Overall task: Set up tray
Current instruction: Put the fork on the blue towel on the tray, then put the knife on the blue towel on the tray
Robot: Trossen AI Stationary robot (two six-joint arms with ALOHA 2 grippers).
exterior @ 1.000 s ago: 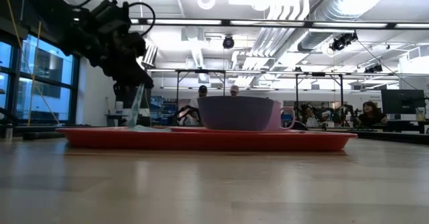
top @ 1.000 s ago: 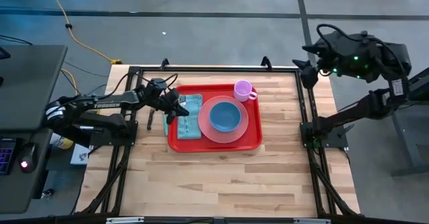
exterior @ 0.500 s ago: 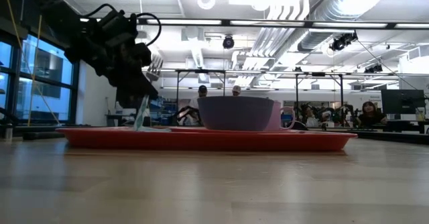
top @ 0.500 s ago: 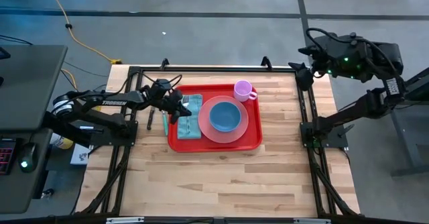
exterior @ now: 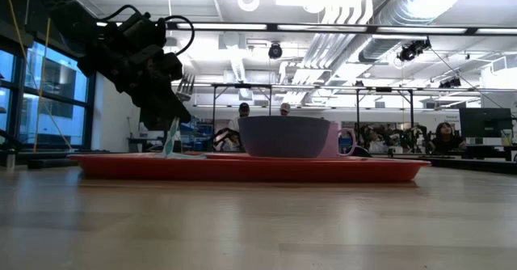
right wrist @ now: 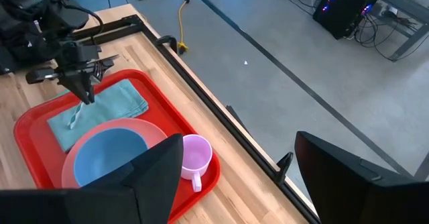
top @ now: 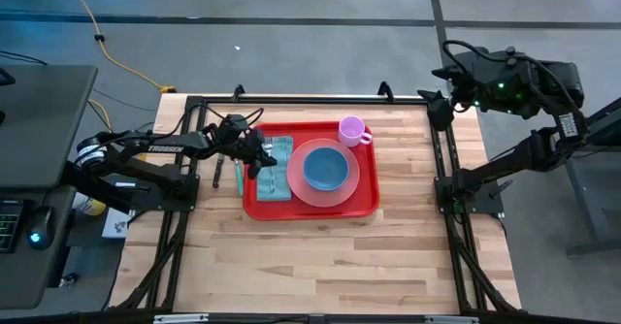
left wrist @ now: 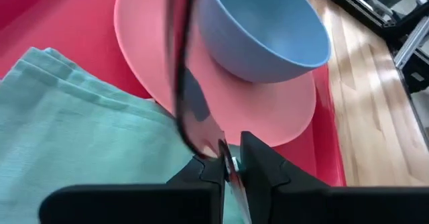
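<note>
High view shows me the left gripper point(top: 260, 159) pinching a slim utensil point(left wrist: 191, 117) over the folded teal cloth point(top: 276, 167) on the large red rectangular plastic tray point(top: 320, 208), while the right gripper point(top: 448, 83) hangs wide open.

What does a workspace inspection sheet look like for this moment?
Surface: wooden table, framed by black rails.
Job's things: red tray holds a teal napkin, a pink plate with a blue bowl on it, and a pink mug.
Clutter: slim items on the wood left of the tray.
Grippers: left gripper over the napkin, jaws pinching a thin utensil; right gripper parked at the far right corner, jaws open.
Cables: yellow cable on the floor.
Surroundings: people far behind.
</note>
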